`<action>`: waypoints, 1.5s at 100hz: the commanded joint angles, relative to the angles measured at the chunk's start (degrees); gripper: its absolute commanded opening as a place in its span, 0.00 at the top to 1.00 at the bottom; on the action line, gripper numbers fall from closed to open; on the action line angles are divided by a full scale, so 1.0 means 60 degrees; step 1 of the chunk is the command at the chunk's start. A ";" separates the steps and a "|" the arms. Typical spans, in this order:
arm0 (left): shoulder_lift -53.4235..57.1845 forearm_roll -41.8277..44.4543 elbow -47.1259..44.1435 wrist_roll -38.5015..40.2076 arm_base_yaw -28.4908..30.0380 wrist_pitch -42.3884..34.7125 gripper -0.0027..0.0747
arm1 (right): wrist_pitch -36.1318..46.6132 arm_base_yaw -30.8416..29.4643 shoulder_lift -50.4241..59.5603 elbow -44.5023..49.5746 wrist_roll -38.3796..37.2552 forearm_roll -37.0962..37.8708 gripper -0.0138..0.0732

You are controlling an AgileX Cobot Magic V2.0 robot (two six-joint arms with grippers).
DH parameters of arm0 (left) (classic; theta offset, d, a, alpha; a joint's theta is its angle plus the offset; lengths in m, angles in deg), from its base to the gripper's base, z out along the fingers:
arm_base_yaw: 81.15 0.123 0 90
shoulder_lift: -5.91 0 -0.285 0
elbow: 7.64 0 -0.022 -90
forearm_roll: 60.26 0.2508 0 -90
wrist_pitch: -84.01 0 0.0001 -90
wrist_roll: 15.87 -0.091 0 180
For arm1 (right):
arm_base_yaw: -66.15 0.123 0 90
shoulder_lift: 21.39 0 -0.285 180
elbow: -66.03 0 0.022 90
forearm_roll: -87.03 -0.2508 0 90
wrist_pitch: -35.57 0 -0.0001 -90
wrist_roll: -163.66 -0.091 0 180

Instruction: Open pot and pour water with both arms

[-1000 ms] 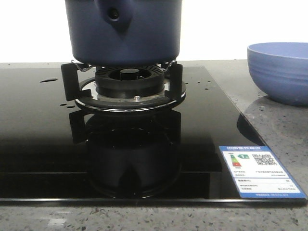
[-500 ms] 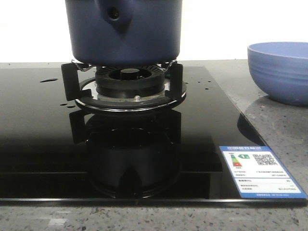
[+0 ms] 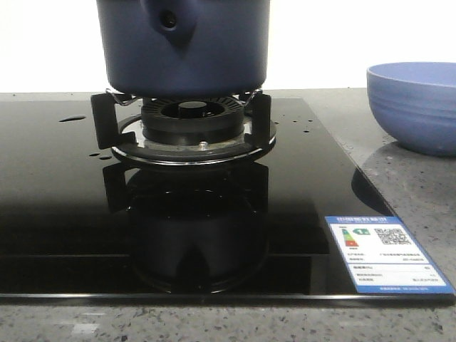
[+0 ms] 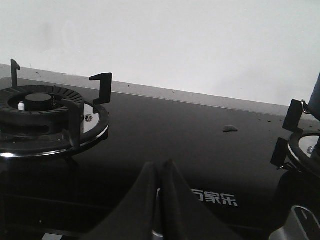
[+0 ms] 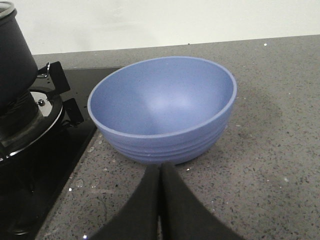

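Observation:
The dark navy pot (image 3: pixel 184 46) stands on the burner grate (image 3: pixel 182 128) of the black glass cooktop, its pointed handle mount with a round hole facing me; its top is cut off in the front view. Its wall (image 5: pixel 14 55) also shows in the right wrist view. Water shows as a small puddle (image 3: pixel 71 118) and drops on the glass; the puddle (image 4: pixel 230 128) appears in the left wrist view too. My left gripper (image 4: pixel 160 165) is shut and empty above the cooktop between the two burners. My right gripper (image 5: pixel 160 167) is shut, empty, just short of the bowl.
A periwinkle ribbed bowl (image 5: pixel 162 110) stands empty on the speckled grey counter right of the cooktop, also seen as the bowl (image 3: pixel 415 105) in the front view. A second, bare burner (image 4: pixel 42 117) lies left of the pot. An energy label (image 3: pixel 385 253) is stuck on the glass front right.

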 commanded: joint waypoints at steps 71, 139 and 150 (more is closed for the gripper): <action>0.0259 -0.0070 -0.0314 0.0023 0.0016 -0.0646 0.99 | 0.3206 0.0535 0.3533 0.2793 -0.8103 0.8186 0.92; 0.0259 -0.0070 -0.0314 0.0023 0.0016 -0.0646 0.99 | 0.2876 0.0515 0.3609 0.2793 -0.8103 0.8326 0.92; 0.0259 -0.0070 -0.0314 0.0023 0.0016 -0.0646 0.99 | 0.2876 0.0515 0.3609 0.2793 -0.8103 0.8326 0.92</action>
